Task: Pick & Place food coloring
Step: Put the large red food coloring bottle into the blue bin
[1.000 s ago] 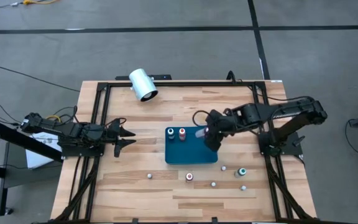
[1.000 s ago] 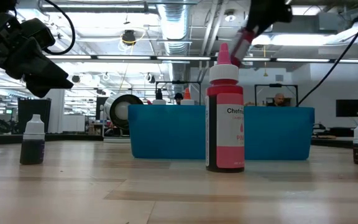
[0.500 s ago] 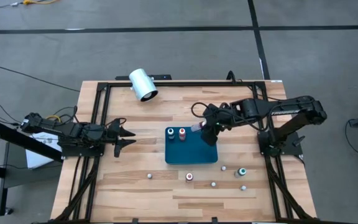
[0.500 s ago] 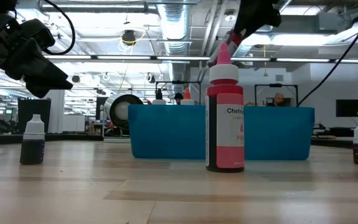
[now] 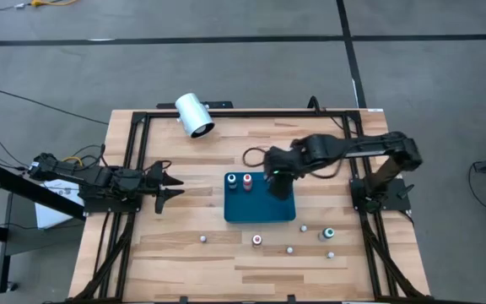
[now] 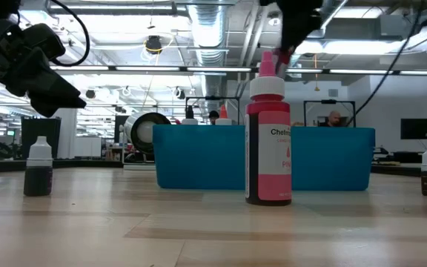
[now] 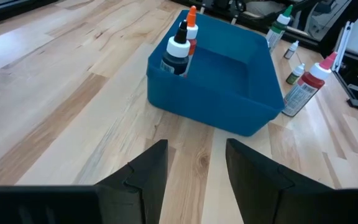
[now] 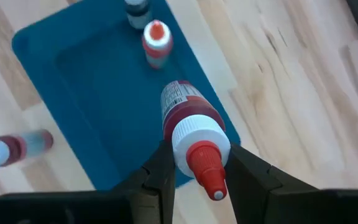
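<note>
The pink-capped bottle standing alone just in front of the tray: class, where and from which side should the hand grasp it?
Grip the pink-capped bottle around its straight cylindrical body, below the tapered cap, coming down from above: it stands upright, apart from the teal tray, with bare table on both sides.

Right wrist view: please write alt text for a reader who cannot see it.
The right gripper holds a red-capped food coloring bottle between its two dark fingers, above the teal tray. Two more bottles stand in the tray's far end, one orange-capped and one dark. A pink-capped bottle stands on the wooden table beside the tray.
</note>
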Motion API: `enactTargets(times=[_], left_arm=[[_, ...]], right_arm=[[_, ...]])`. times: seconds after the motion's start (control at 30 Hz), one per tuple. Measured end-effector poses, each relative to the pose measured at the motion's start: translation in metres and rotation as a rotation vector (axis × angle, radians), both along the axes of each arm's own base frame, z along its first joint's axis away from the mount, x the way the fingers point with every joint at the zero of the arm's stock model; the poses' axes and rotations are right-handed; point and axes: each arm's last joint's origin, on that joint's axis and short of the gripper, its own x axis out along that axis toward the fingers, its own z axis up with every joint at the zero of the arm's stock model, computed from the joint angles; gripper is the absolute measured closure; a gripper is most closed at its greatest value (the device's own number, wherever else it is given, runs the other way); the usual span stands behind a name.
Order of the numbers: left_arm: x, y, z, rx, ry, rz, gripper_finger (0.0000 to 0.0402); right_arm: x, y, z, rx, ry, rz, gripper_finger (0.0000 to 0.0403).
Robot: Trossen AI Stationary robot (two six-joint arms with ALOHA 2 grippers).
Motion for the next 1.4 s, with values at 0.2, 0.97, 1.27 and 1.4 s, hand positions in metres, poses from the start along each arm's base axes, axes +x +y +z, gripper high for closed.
enactTargets(times=[0.2,0.97,1.27,1.4], left_arm=[[0.000,0.000,-0.001,0.000,0.009,-0.004,0.0248],[0.000,0.000,-0.002,0.003,0.028,-0.005,0.0248],[0.000,0.000,-0.002,0.003,0.028,-0.006,0.0248],[0.000,0.000,-0.002,0.003,0.028,-0.005,0.0248]], right_arm=[[0.031,0.002,-0.005,-0.058,0.091,0.106,0.0299],[0.056,-0.003,-0.035,-0.122,0.178,0.140,0.0289],[0.058,-0.001,-0.067,-0.098,0.192,0.147,0.0286],[0.058,-0.001,-0.076,-0.097,0.199,0.154,0.0287]])
